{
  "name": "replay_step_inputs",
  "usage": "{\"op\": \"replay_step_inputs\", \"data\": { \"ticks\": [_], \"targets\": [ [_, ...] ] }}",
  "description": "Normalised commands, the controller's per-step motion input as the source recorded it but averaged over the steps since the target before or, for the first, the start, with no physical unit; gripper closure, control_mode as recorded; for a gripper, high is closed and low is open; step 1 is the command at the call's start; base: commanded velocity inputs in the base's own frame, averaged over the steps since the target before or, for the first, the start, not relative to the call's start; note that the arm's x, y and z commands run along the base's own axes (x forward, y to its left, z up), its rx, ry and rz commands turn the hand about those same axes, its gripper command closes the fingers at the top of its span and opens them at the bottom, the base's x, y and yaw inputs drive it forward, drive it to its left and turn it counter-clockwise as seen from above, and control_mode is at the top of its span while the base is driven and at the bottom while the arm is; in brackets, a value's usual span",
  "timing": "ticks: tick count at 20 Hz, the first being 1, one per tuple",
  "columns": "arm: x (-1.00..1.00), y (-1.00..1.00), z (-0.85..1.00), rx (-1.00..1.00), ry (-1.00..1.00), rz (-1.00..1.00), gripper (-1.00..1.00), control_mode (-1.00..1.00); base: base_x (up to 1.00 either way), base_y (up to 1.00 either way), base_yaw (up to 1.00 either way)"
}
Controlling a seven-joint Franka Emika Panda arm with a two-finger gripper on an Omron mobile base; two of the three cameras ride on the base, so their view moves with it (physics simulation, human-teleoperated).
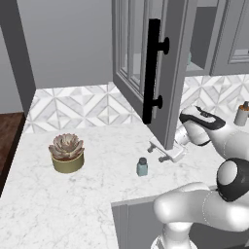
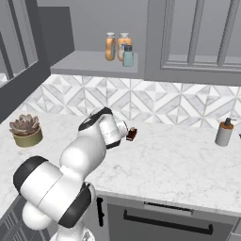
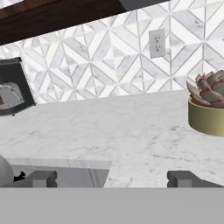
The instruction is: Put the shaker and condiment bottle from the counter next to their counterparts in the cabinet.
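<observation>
The gripper (image 3: 111, 178) hangs low over the counter (image 1: 73, 204), jaws wide and empty. The upright shaker (image 1: 142, 167) stands just beside it, off to one side, outside the jaws

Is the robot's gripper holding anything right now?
No, nothing is held. The gripper is wide open with only bare counter between its fingertips. The shaker stands alone on the counter.

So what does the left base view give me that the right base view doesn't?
Left base: the shaker standing on the counter, and the open door's black handle. Right base: the cabinet shelf holding two orange bottles and a teal jar. Both: the plant, the grey bottle by the backsplash, and the arm.
</observation>
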Motion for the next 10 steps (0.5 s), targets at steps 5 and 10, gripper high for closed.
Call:
{"op": "replay_step_inputs", "data": {
  "ticks": [5, 10],
  "targets": [
    [0.0, 0.0, -0.24, -0.01, -0.03, 0.0, -1.0, -1.0, 0.0, 0.0, 0.0],
    [0.0, 0.0, -0.22, 0.0, -0.04, 0.0, -1.0, -1.0, 0.0, 0.0, 0.0]
  ]
}}
